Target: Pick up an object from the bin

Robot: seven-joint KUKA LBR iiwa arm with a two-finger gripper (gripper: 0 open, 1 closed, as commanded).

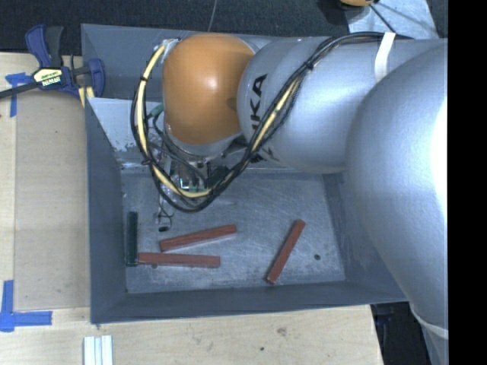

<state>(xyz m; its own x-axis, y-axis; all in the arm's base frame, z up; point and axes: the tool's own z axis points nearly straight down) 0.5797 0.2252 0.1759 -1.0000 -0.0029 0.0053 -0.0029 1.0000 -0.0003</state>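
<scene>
The bin is dull grey sheet metal with sloping walls and a flat floor that looks scuffed and pale in patches. Four slim, straight pieces lie on it, all in the near half. The upper brown stick is a flat reddish-brown strip with a matte face, lying nearly level with its right end raised a little. Just below it, close but apart, lies the lower brown stick of the same colour and make, almost level. The slanted brown stick lies well apart to the right, leaning steeply from lower left to upper right. Against the foot of the left wall the dark bar lies lengthwise along that wall — narrow, blackish-green, its lower end near the left tip of the lower brown stick.

The arm comes in from the right as a thick, smooth silver tube and turns downward at the wrist under a glossy, rounded orange cover. Black and yellow cables loop round the cover and down to the wrist.

The gripper hangs below, low over bare floor in the left part of the bin, between the dark bar and the left end of the upper brown stick — near both. Whether it is open or closed cannot be told, and nothing is seen in its grasp.
</scene>
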